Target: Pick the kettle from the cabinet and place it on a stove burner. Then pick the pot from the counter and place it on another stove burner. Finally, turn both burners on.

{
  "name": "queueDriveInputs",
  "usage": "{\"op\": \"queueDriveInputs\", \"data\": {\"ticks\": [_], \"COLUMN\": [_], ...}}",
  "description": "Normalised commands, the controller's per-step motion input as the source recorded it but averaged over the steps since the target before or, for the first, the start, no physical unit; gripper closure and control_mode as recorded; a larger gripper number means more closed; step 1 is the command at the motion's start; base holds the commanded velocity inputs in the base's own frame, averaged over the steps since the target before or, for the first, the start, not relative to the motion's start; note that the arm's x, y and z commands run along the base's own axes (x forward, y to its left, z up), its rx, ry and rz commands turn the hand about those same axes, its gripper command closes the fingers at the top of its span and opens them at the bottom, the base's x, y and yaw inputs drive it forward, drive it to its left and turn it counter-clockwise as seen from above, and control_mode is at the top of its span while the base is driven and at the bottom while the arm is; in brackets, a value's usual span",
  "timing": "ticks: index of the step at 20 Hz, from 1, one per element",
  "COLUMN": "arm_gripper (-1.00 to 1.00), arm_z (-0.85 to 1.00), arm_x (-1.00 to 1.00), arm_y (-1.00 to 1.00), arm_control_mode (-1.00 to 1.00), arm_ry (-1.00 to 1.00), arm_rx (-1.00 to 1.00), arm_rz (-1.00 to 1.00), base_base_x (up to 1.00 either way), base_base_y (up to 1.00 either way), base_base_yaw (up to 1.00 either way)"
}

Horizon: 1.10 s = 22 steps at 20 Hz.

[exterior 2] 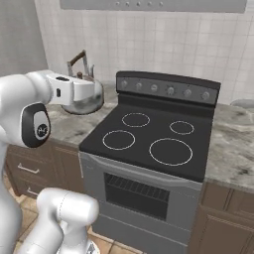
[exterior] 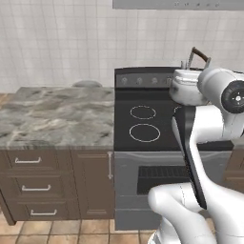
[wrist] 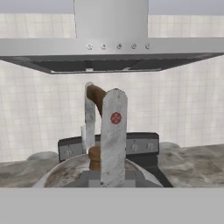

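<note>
My gripper (exterior 2: 78,92) is shut on the silver kettle (exterior 2: 85,103) and holds it in the air at about knob height. In the right base view the kettle hangs over the counter (exterior 2: 69,124) just left of the black stove (exterior 2: 149,133). From the left base it appears as the kettle (exterior: 187,90) at the stove's (exterior: 125,125) right side. Up close, its brown-gripped handle (wrist: 97,94) and rounded body (wrist: 65,174) stand before me. The fingertips are hidden. The cabinet is out of view. I cannot pick out the pot with certainty.
Several ringed burners (exterior 2: 170,151) lie bare on the glass top, with grey knobs (exterior 2: 170,91) along the back panel. A range hood (wrist: 109,54) hangs above. Pale rounded things sit at the counter's back, one on each side (exterior: 87,83) (exterior 2: 244,103). Drawers (exterior: 35,188) line the front.
</note>
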Motion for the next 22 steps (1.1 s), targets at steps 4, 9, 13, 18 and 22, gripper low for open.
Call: {"op": "queueDriveInputs", "data": {"ticks": [4,9,13,18,22], "arm_gripper": [1.0,1.0,1.0,1.0,1.0], "arm_z": [0.0,0.0,0.0,0.0,0.0], "arm_x": [0.0,0.0,0.0,0.0,0.0], "arm_y": [0.0,0.0,0.0,0.0,0.0], "arm_control_mode": [1.0,1.0,1.0,1.0,1.0], "arm_ry": [0.0,0.0,0.0,0.0,0.0], "arm_rx": [0.0,0.0,0.0,0.0,0.0], "arm_rz": [0.0,0.0,0.0,0.0,0.0], "base_base_x": [0.31,0.34,0.42,0.4,0.35], "base_base_y": [0.2,0.24,0.36,0.31,0.13], "base_base_yaw": [-0.24,-0.24,-0.19,-0.11,-0.05]}}
